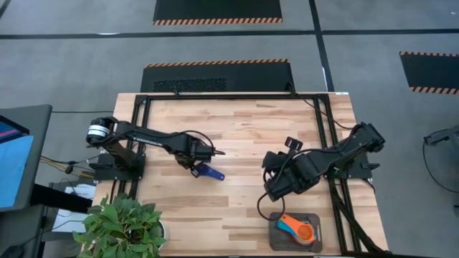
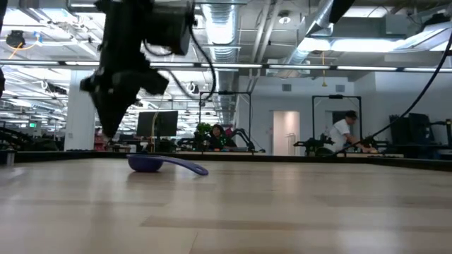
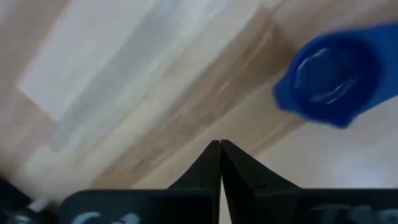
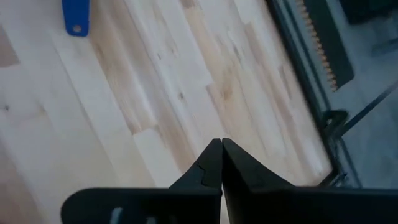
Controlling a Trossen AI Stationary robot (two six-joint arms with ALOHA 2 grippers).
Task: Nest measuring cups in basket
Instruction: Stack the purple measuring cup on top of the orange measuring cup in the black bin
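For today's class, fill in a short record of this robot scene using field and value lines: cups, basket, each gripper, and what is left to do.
loose cup: blue measuring cup lying on the wooden table, apart from the basket
basket: dark grey tray near the table's front right corner
cups in basket: orange cup with a blue cup beside it
left gripper: shut, empty, just beside the loose blue cup
right gripper: shut, empty, over bare wood near the basket
left to do: loose blue cup not yet in basket

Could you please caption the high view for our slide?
Left gripper, shut, beside blue cup; basket holds orange cup.
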